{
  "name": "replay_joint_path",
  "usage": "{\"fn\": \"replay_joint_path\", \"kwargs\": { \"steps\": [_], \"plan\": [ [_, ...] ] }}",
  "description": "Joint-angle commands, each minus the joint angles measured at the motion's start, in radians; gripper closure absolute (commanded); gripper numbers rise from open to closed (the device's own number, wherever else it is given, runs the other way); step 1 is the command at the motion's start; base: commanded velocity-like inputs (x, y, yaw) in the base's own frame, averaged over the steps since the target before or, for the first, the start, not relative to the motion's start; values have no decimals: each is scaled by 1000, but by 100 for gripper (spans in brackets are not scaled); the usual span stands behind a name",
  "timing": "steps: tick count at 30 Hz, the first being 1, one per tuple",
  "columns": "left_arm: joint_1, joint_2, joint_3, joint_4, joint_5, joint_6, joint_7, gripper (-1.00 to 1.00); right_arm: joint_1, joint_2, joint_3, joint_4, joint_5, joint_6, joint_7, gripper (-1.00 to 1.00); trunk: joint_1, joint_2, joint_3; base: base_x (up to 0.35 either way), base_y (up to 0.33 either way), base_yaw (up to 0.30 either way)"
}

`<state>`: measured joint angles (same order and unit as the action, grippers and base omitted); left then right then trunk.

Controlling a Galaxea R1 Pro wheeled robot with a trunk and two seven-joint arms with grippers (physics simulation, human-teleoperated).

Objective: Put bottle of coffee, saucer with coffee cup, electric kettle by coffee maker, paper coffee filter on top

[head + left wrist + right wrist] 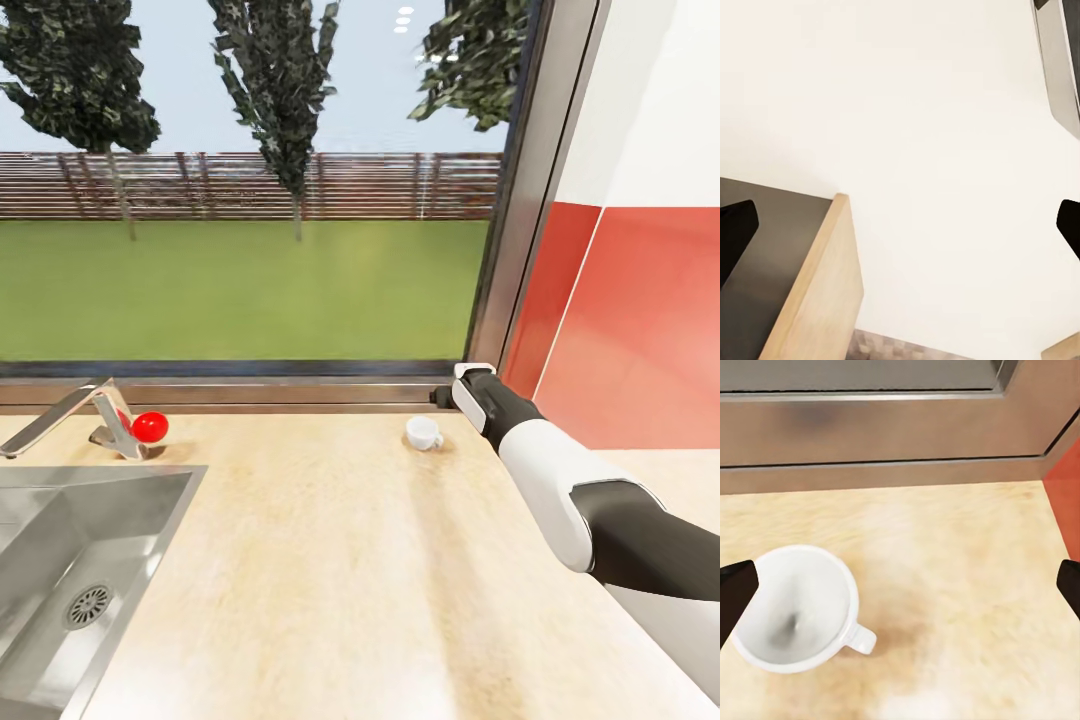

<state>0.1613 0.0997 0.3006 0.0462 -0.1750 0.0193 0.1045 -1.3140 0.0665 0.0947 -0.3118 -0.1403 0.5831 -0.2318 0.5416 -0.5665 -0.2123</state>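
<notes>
Head view: one coffee cup [423, 432] on the countertop [330, 560] — both grippers' fingers [736, 594] spread apart.

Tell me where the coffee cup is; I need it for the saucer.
In the head view the coffee cup stands upright on the countertop near the window sill, just left of the right gripper and well right of the sink faucet.

The coffee cup [797, 611] stands upright on the worktop [330, 560], by one side of the wide-apart right jaws, not between them. The window sill [885, 431] runs past the jaws.
</notes>
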Motion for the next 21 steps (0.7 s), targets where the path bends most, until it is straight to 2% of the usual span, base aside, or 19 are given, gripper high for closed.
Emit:
{"fn": "replay_joint_path", "kwargs": {
  "steps": [1, 21],
  "plan": [
    [0, 0, 8, 0, -11, 2, 3, -100, -1, -1, 8, -1, -11, 4, -8, -100, 0, -1, -1, 7, 0, 0],
    [0, 0, 8, 0, -11, 2, 3, -100, -1, 0, 8, -3, -12, 4, -8, -100, 0, -1, -1, 39, 0, 0]
  ]
}}
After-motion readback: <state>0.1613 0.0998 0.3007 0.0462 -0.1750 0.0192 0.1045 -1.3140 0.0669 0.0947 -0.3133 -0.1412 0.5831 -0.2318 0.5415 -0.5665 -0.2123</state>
